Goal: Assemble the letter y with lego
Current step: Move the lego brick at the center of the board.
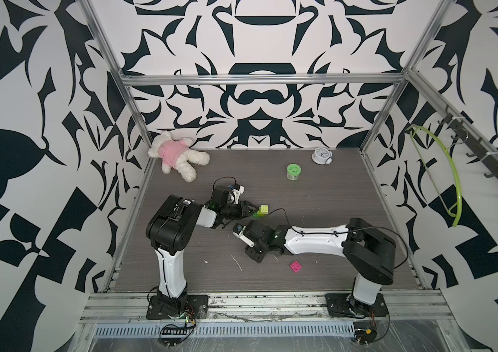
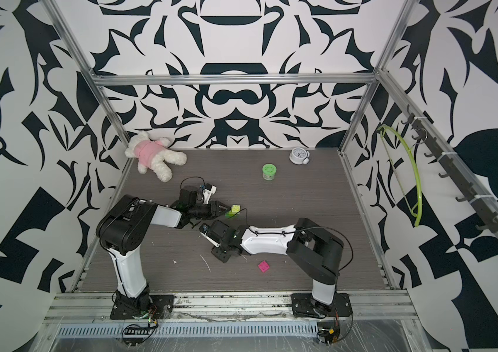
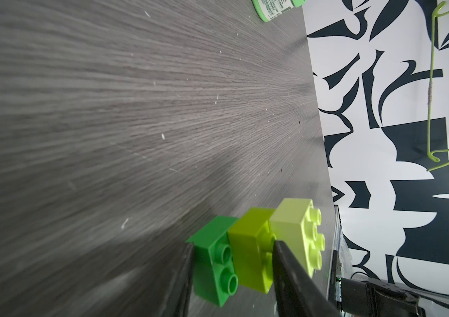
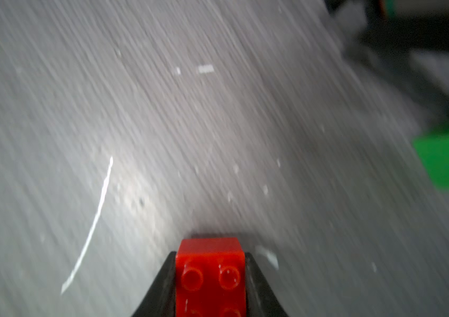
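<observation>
Your right gripper (image 4: pixel 210 255) clamps the red brick (image 4: pixel 209 274); your left gripper (image 3: pixel 233 247) pinches the green-lime stack (image 1: pixel 262 211), mid-frame in a top view. Expect light, rigid, slick plastic: grip flat sidewalls.

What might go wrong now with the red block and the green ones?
The left gripper pinches only the dark green and middle bricks of the green stack; the end lime brick sticks out and might pop off if pushed.
The right gripper holds the red brick near the left arm, so they may bump.
The pink brick lies beside the right arm and could get knocked.
</observation>
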`<state>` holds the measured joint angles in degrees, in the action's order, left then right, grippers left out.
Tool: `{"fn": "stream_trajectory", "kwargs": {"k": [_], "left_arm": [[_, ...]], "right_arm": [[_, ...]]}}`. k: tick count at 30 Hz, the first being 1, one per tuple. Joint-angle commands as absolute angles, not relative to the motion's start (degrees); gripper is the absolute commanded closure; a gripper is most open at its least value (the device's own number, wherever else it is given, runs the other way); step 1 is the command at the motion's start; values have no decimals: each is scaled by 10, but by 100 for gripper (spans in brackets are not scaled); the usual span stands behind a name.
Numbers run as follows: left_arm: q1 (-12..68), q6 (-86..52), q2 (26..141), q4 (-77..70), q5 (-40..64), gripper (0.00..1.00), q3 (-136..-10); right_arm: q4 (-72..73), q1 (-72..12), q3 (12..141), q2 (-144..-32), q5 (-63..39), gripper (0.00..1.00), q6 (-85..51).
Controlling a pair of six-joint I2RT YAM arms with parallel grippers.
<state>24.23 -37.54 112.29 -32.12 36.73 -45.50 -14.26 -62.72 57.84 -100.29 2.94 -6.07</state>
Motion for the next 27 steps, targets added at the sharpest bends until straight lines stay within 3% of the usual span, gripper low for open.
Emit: {"fn": "stream_trajectory", "kwargs": {"k": [1, 13, 17, 27], "left_arm": [[242, -354, 1198, -105, 250, 51, -417], [242, -352, 1198, -103, 247, 51, -417], [241, -352, 1198, -103, 248, 51, -417], [242, -352, 1199, -103, 249, 51, -418]], "right_arm": [[-221, -629, 559, -952, 44, 70, -113], [-322, -629, 570, -939, 48, 59, -138], [-335, -629, 582, -939, 37, 45, -147], [-487, -615, 679, -941, 39, 45, -156]]}}
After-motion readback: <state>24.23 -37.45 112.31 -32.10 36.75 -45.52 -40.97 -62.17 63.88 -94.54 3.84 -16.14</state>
